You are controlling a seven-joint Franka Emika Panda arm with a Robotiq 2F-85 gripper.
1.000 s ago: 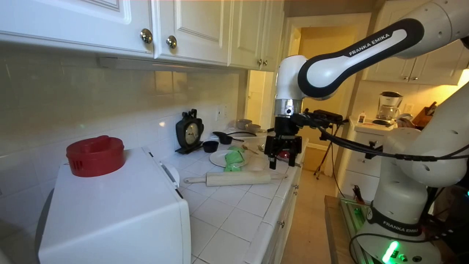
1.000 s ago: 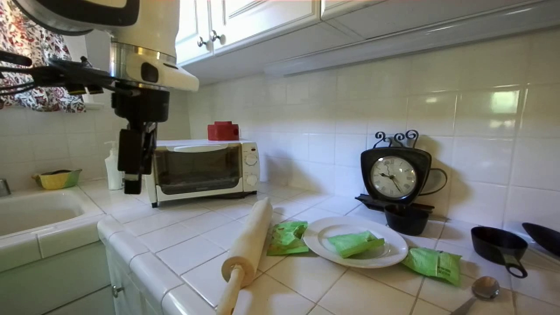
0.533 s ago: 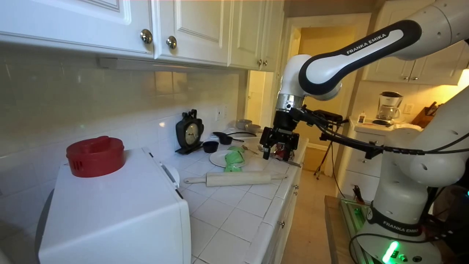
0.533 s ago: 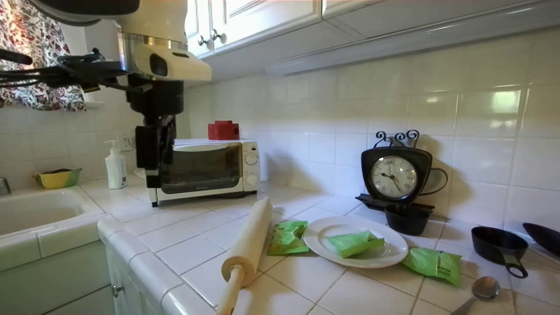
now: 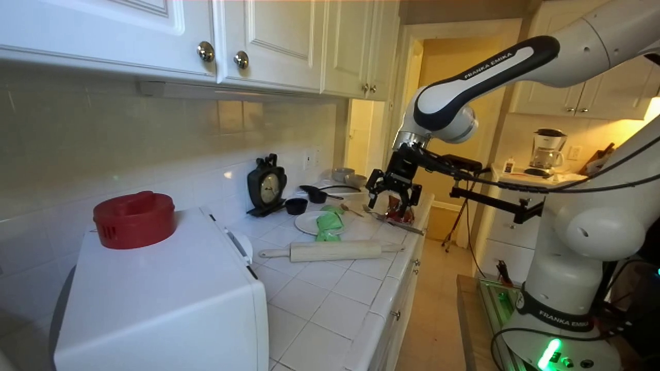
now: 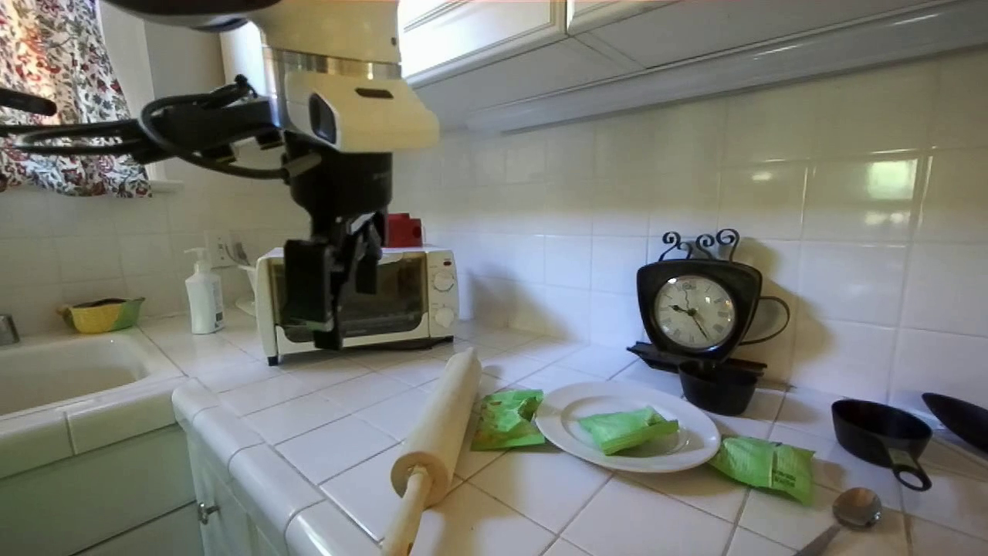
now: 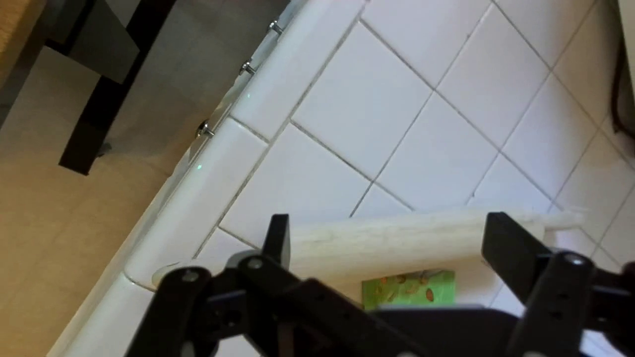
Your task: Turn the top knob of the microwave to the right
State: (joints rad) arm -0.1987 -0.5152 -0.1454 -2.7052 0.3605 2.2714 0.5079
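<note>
The microwave is a white box appliance [image 5: 160,304] on the counter; in an exterior view its dark glass door [image 6: 397,305] faces front. Its top knob [image 6: 443,281] is a round white dial at the upper right of the front, above a lower white knob [image 6: 444,317]. Both knobs are unobstructed in that view and hidden elsewhere. My gripper [image 5: 388,207] is open and empty, tilted, above the counter well away from the microwave. In an exterior view the gripper [image 6: 347,315] overlaps part of the door. In the wrist view the gripper [image 7: 389,216] has its fingers wide apart.
A rolling pin [image 7: 387,243] lies across the counter below the gripper, with a green packet [image 7: 412,289] beside it. A plate [image 6: 552,421], a clock [image 6: 695,313] and black cups stand further along. A red container [image 5: 135,220] sits on the microwave. Wall cabinets [image 5: 289,41] hang above.
The gripper has moved right across the view with the microwave's front, now overlapping the door. In the view with the whole arm, it has tilted and its fingertips have risen slightly leftward.
</note>
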